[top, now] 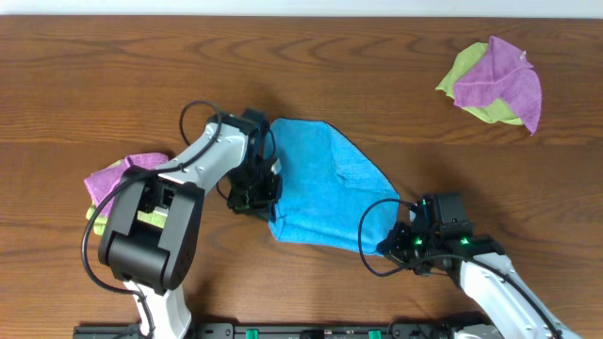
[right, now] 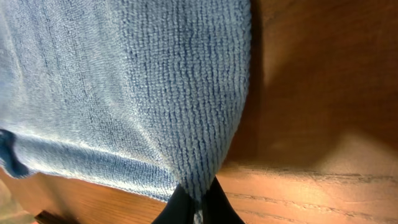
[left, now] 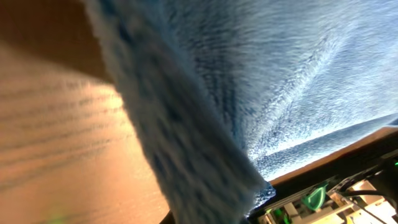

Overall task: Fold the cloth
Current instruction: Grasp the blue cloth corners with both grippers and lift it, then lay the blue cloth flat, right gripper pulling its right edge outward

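The bright blue cloth [top: 320,184] lies on the wooden table at centre, partly folded into a slanted shape. My left gripper [top: 252,193] is at the cloth's left edge, shut on that edge; the left wrist view shows blue cloth [left: 205,124] hanging close in front of the camera and hiding the fingers. My right gripper [top: 396,240] is at the cloth's lower right corner. In the right wrist view the two black fingers [right: 198,208] pinch a corner of the cloth [right: 124,81].
A pile of purple and lime-green cloths [top: 495,83] lies at the far right. Another purple and lime-green pile [top: 118,184] lies at the left, partly under my left arm. The table's front edge runs close below both arms.
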{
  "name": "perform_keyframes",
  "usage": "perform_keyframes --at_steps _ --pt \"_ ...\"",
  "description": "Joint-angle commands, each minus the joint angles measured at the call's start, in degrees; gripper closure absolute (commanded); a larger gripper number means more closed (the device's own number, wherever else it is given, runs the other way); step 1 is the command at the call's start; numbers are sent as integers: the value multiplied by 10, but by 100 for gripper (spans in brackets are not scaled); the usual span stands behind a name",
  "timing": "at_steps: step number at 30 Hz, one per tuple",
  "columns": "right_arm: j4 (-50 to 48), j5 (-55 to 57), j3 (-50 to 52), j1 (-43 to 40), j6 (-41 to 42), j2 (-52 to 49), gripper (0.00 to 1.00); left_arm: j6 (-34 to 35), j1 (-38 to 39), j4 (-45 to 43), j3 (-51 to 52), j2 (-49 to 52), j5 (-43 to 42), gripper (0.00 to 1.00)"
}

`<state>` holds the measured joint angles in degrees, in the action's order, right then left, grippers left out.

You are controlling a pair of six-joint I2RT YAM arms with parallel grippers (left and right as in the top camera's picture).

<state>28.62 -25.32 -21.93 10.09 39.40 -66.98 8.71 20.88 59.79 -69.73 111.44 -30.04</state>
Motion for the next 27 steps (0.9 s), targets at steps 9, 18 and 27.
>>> perform_keyframes --at_steps 9,18,27 --pt "31 77 -17 -4 -19 3 83 -23 -10 26 17 5 54 89" --pt "87 89 -71 -4 -51 4 38 -40 -10 54 16 2 65 76" --pt "88 76 -99 -3 -96 4 21 -34 -12 49 0 -66 101 75"
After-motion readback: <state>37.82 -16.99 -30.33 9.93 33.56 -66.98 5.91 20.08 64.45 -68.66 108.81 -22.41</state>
